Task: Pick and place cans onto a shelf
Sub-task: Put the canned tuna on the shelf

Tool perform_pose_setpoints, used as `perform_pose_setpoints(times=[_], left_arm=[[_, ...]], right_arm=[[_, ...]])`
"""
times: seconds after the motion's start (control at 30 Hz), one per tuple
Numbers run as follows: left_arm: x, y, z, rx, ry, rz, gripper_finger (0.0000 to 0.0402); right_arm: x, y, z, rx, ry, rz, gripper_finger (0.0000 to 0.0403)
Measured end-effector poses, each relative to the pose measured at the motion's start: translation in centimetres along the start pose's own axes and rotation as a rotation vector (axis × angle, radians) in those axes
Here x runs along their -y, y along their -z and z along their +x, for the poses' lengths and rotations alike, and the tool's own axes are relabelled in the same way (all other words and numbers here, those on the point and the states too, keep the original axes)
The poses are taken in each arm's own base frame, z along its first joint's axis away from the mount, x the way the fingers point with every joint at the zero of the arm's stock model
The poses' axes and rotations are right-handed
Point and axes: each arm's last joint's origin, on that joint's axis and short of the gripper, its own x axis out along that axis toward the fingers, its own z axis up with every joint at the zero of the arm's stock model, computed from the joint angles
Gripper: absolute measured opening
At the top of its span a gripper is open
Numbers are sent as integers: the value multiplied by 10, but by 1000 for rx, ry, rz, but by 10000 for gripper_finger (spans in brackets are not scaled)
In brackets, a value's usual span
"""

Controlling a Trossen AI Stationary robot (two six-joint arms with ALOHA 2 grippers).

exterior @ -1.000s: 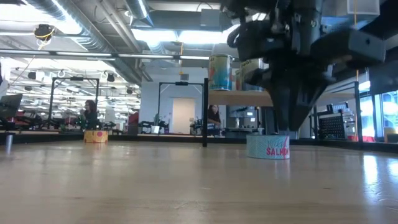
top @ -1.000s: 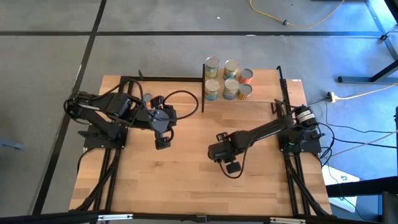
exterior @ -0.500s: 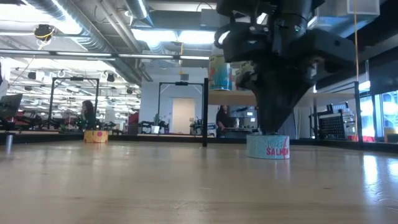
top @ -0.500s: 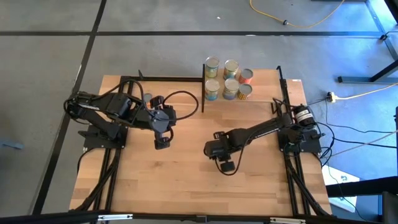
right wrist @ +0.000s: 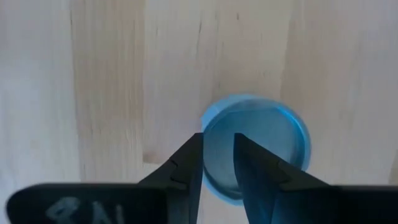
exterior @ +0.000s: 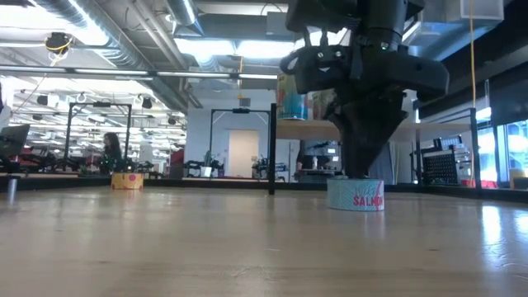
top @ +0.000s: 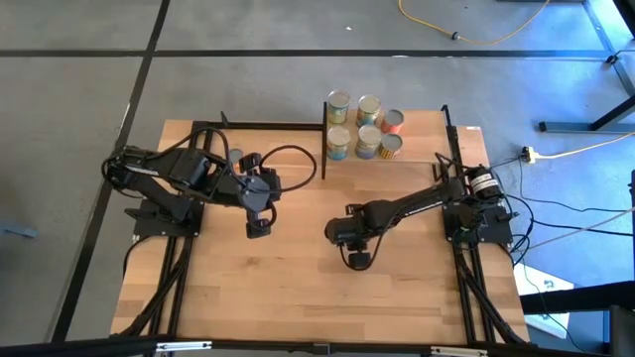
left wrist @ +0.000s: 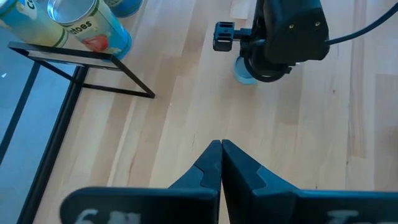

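Six cans (top: 363, 127) already sit on the shelf (top: 417, 127) at the far end of the desk (top: 298, 288), so most of the job looks done. One low tin (exterior: 355, 195) with a blue top and the word SALMON on its side is left on the desk, out in the middle. The right gripper (right wrist: 217, 163) hangs right above it, pointing straight down. Its jaws have only a narrow gap between them, too small to fit round the tin, and they hold nothing. The left gripper (left wrist: 221, 163) waits near its own side of the desk with its jaws pressed together. I think the tin must still be gripped, lifted and carried to the shelf.
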Motion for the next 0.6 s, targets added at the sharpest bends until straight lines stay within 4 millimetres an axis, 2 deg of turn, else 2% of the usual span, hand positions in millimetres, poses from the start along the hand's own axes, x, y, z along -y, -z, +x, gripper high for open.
perform_pose_setpoints(times=[0.27, 0.6], left_arm=[[0, 0, 0, -1, -1, 1, 0], [0, 1, 0, -5, -3, 3, 0]], right_arm=[[-2, -2, 9, -17, -49, 23, 90], [0, -2, 10, -13, -34, 23, 90]])
